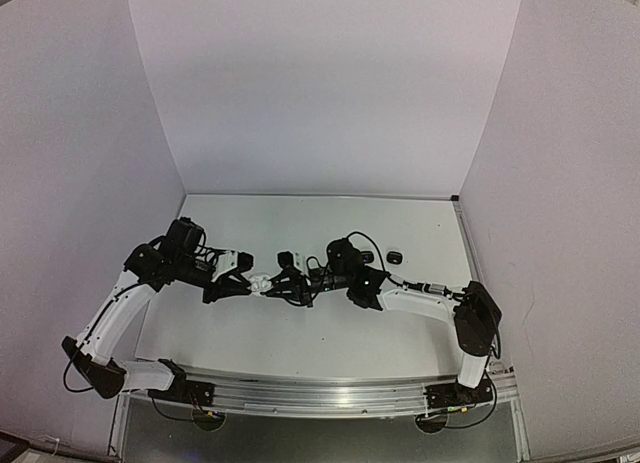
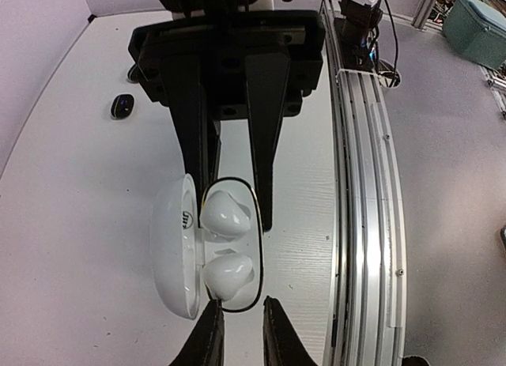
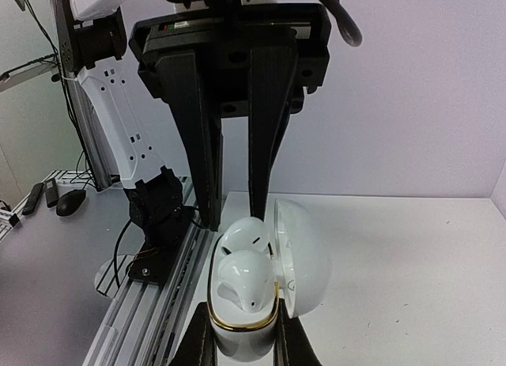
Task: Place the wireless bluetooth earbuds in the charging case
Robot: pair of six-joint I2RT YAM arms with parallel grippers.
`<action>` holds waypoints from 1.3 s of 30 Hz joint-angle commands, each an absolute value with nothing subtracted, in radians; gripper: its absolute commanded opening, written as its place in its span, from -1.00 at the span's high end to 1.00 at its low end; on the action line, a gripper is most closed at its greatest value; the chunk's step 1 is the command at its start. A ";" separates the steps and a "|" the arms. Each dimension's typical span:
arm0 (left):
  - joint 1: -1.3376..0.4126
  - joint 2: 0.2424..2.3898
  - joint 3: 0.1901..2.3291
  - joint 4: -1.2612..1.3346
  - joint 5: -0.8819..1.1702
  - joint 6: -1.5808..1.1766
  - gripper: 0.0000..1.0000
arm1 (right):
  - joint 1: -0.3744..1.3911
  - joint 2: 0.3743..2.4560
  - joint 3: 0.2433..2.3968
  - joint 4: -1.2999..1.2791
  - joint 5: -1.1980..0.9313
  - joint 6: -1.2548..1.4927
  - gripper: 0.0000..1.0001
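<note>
The right gripper (image 3: 241, 322) is clasping the open, glossy white rounded plastic charging case (image 3: 304, 251), with two small glossy white plastic earbuds (image 2: 225, 212) sitting inside.

Its fingers are pressing on either side of the gold-rimmed base, and the hinged lid is standing open to one side. Both earbuds are lying seated in their wells directly ahead of the left gripper (image 2: 242, 307), whose jaws are standing slightly parted at the case's near end, holding nothing.
</note>
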State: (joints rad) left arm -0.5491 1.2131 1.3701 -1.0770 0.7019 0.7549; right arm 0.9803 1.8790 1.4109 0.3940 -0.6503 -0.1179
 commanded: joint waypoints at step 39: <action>-0.552 1.240 1.507 -1.021 0.812 0.602 0.67 | 0.976 1.869 1.432 0.456 -0.603 -0.087 1.00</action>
